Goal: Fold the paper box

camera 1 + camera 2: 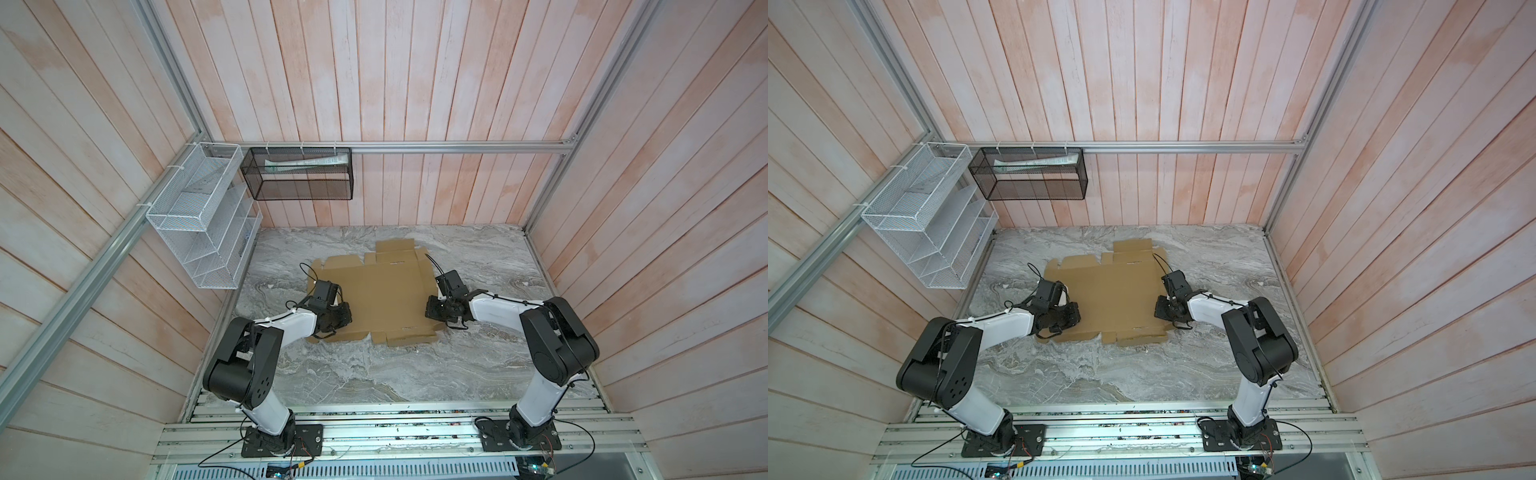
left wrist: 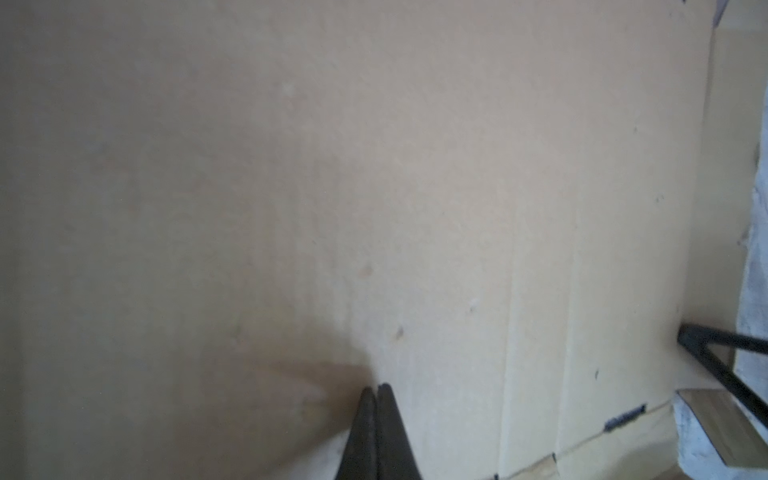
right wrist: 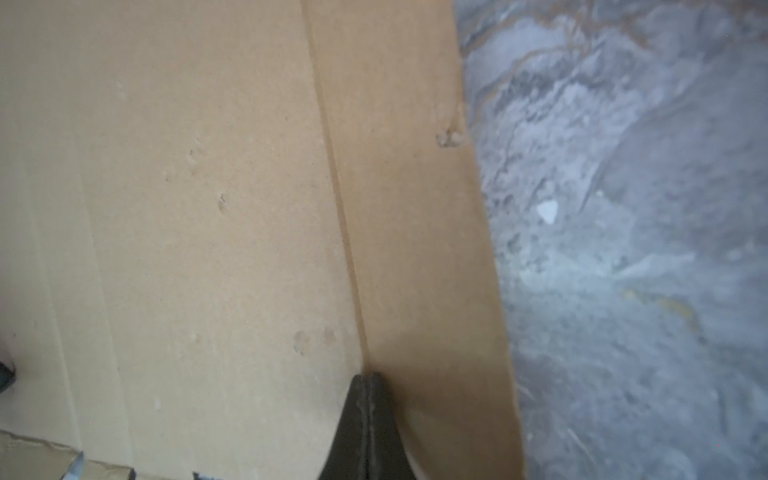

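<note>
Since the paper box is an unfolded die-cut sheet, lying flat on the table about mid-width and toward the back wall, I judge folding as barely begun. No flap is clearly raised in both top views.

The left pincer is clenched, tips together w/ nothing between them, set down on the sheet's big panel near its left side. The right pincer is likewise clenched and empty. Its tips sit on the crease betw. the main panel and the narrow flap along the right edge.

Procedure for this step, as I read it:
- Use the closed tips as hold-downs.
- Keep the right tips exactly on the score line, so the flap hinges there and not across the flutes.
- Press straight down w/o drag, or the sheet may skate on the smooth marbled top.
- One arm pins while the other works under a flap edge. Don't lift both at once.

Limits of view:
- The left arm covers the sheet's near-left corner.
- Contact pressure can't be read.
- The left wrist view is soft, so slots barely resolve.
- A dark bar at that view's edge: can't ID.
- A white wire rack and a black mesh basket hang on the walls, well apart from the sheet.
</note>
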Robot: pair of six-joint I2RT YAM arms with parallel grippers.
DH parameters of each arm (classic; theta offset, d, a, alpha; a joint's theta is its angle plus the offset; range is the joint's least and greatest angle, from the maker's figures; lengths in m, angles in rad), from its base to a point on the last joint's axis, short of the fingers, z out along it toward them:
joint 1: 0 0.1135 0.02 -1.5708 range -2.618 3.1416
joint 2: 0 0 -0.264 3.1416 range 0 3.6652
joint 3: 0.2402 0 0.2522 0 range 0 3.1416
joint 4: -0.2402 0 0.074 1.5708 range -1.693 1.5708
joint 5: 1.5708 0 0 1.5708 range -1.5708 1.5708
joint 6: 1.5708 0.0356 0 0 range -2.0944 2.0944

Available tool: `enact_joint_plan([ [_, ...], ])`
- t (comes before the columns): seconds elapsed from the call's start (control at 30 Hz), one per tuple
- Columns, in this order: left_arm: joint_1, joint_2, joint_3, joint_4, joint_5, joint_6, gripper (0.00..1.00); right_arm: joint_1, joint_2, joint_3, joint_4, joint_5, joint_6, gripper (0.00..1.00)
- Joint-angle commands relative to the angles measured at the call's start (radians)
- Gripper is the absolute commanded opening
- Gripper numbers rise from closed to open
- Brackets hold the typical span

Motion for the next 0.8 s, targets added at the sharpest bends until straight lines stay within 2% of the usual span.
enact_joint_plan([
  [0.0, -0.040, -0.036, -0.030, -0.063, 0.022, -0.030, 0.00, -0.027, 0.069, 0.035, -0.060, 0.017, -0.075, 0.00],
  [0.2, -0.109, -0.082, -0.062, -0.060, -0.004, -0.081, 0.00, -0.066, 0.139, 0.135, -0.073, 0.005, -0.129, 0.00],
  [0.4, -0.113, -0.155, -0.048, -0.118, -0.064, -0.066, 0.00, -0.069, 0.128, 0.186, -0.110, 0.009, -0.172, 0.00],
  [0.6, -0.055, -0.165, 0.052, -0.187, -0.100, 0.017, 0.00, -0.052, 0.035, 0.159, -0.134, 0.014, -0.157, 0.00],
  [0.77, 0.023, -0.143, 0.130, -0.202, -0.103, 0.075, 0.00, 0.004, -0.064, 0.125, -0.178, 0.071, -0.117, 0.00],
])
